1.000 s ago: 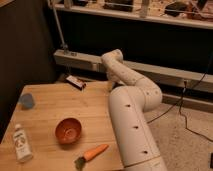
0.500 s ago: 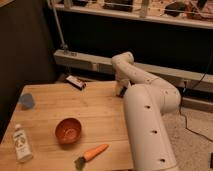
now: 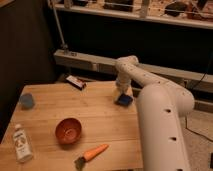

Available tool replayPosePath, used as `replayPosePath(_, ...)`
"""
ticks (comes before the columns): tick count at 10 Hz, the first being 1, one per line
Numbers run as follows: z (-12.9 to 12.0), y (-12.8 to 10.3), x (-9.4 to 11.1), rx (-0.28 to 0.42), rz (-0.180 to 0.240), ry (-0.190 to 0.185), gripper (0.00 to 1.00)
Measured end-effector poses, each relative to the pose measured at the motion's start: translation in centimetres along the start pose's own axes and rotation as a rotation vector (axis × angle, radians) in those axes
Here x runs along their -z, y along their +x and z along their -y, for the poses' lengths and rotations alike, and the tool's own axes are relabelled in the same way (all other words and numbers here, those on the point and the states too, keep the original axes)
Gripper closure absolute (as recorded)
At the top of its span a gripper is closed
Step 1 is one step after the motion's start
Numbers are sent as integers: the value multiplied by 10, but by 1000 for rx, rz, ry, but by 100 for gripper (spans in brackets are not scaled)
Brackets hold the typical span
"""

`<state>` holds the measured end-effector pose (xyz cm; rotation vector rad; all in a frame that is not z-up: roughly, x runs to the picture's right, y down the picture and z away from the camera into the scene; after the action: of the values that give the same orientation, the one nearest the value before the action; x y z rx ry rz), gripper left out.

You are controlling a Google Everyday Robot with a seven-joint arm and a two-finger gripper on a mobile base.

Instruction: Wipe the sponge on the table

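- We see a light wooden plank surface (image 3: 107, 117) carrying everything; nothing lying on its left half has moved since the earlier frames.
- At the far left, near the front edge, lies a clear plastic bottle with a white label (image 3: 22, 144), on its side as before.
- Just behind it, near the left edge, sits a pale grey-blue round cup (image 3: 27, 100), in the same spot.
- Further right, an orange round bowl (image 3: 68, 130) rests well apart from the bottle, unchanged.
- At the back edge lies a dark flat wrapped bar (image 3: 76, 82), where it was.
- Near the front edge lies an orange carrot with a dark stub end (image 3: 95, 152), pointing up to the right, unmoved.
- Near the right edge we now see the small dark-blue rectangular sponge (image 3: 125, 101) plainly, resting on the wood; a second ago the arm partly hid it.
- The hand (image 3: 123, 93) points down onto the sponge's top, its fingers clamped on it.
- The thick white arm (image 3: 162, 117) has swung to the right since the earlier frames, and its elbow now stands to the right of the sponge.
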<state>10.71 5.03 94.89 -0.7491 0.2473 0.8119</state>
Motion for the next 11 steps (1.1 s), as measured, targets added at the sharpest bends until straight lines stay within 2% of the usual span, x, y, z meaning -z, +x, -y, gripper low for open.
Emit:
replayPosePath(5,-30,22,-3,49,10,-70,78)
replayPosePath(9,-37,31,-5,58,15,-90,76)
replayPosePath(10,-38,29,-5,60,16,-90,70)
replayPosePath(11,-38,29,-5,61,17,-91,57)
